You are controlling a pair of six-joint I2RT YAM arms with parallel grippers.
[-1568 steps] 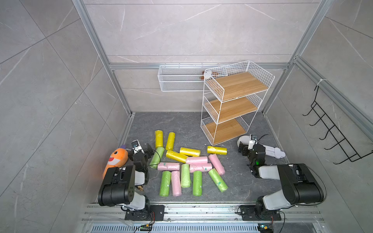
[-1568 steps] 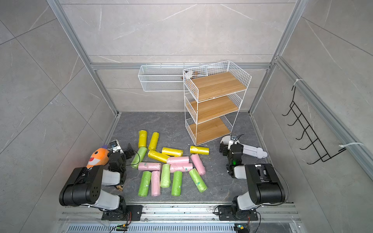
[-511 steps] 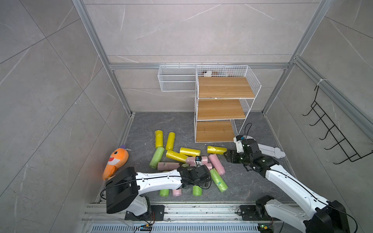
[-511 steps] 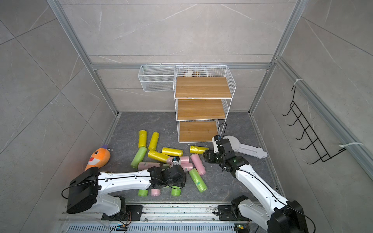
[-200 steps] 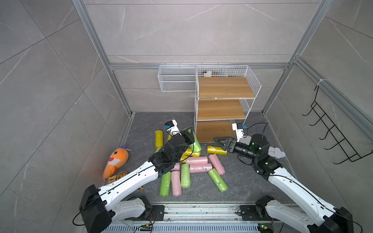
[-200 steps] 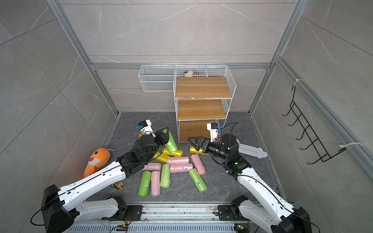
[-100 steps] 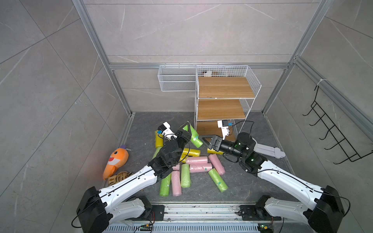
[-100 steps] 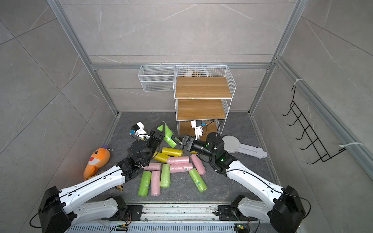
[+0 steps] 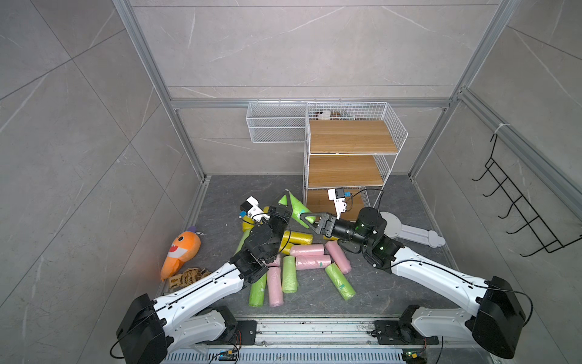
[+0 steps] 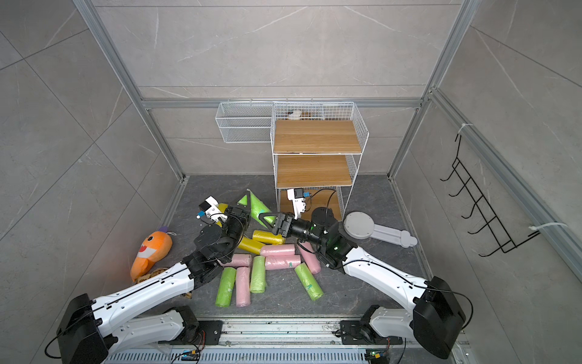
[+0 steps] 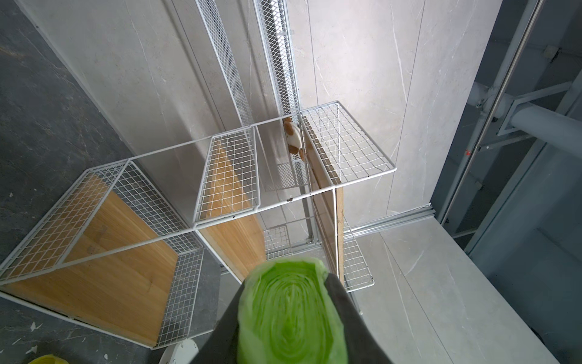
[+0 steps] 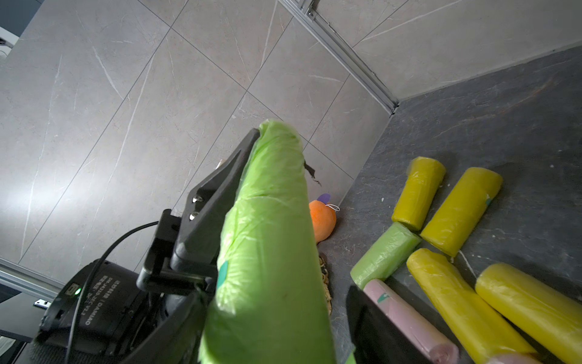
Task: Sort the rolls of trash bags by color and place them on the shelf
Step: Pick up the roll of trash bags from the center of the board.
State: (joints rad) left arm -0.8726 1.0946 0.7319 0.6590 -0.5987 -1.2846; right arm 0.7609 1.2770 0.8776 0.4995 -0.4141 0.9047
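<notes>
A lime green roll (image 9: 296,206) (image 10: 258,205) hangs above the floor in front of the shelf (image 9: 398,129) (image 10: 359,126). My left gripper (image 9: 288,205) (image 11: 289,315) is shut on it, squeezing it to an oval (image 11: 289,302). The right gripper (image 9: 306,219) (image 12: 277,340) straddles the roll's other end (image 12: 267,252), open. One finger lies against the roll and a narrow gap shows at the other finger (image 12: 378,331). Yellow (image 9: 297,238), pink (image 9: 307,250) and green (image 9: 340,282) rolls lie on the floor below. All three shelf boards are bare.
An orange plush shark (image 9: 181,249) and a brown woven item (image 9: 187,277) lie by the left wall. A white wire basket (image 9: 277,126) hangs behind the shelf, a black hook rack (image 9: 519,217) on the right wall. A white round-headed paddle (image 9: 409,231) lies right of the shelf.
My left gripper lifted the green roll toward the shelf front. The right arm swung left to meet it, and its jaws have narrowed around the roll's end.
</notes>
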